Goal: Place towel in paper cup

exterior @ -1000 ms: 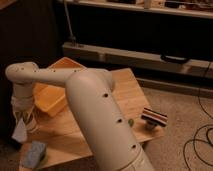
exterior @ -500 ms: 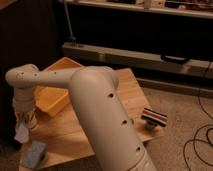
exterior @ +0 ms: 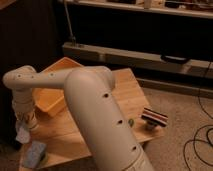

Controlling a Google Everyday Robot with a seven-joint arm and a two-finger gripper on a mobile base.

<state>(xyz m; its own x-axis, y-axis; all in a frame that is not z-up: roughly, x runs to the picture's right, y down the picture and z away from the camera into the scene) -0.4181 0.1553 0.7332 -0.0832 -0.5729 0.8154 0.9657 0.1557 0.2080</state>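
My arm [exterior: 95, 115] fills the middle of the view and reaches back to the bench's [exterior: 122, 90] left edge. Over the last second its wrist has dipped slightly, so I judge the drop is close. The yellow bin [exterior: 52, 95] holds nothing I can see. The blue sponge [exterior: 34, 153] lies at the near corner. Above it the gripper [exterior: 25, 125] hangs, fingers starting to loosen on the dangling towel [exterior: 22, 135]. I can't pick out the cup beside the wrist, so I can't tell what's in it.
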